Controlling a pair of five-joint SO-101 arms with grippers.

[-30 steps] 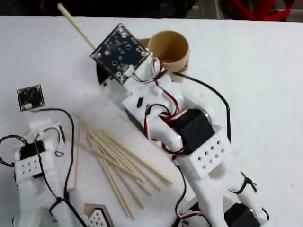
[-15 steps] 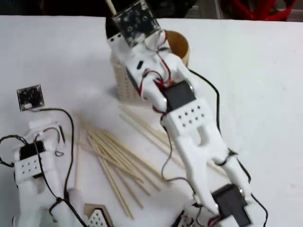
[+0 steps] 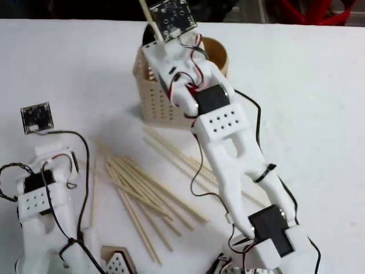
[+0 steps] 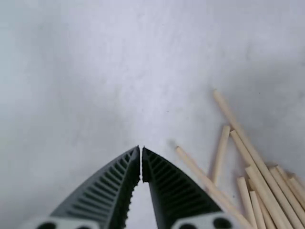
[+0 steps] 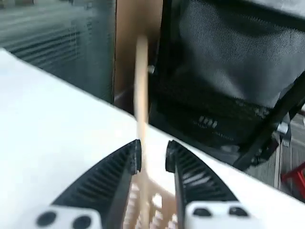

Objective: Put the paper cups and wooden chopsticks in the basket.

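The right gripper (image 5: 152,155) is held over the basket (image 3: 151,100) at the far side of the counter (image 3: 319,103). Its jaws are parted a little, wider than the single chopstick (image 5: 141,95) seen standing upright between them, against one jaw, with its lower end down in the basket. A cup (image 3: 221,57) is seen at the basket's far corner, behind the arm; whether it is inside or just beside cannot be told. Loose chopsticks (image 3: 148,197) are spread on the counter between the two arms. The left gripper (image 4: 141,151) is closed on nothing, hovering over bare counter near the pile.
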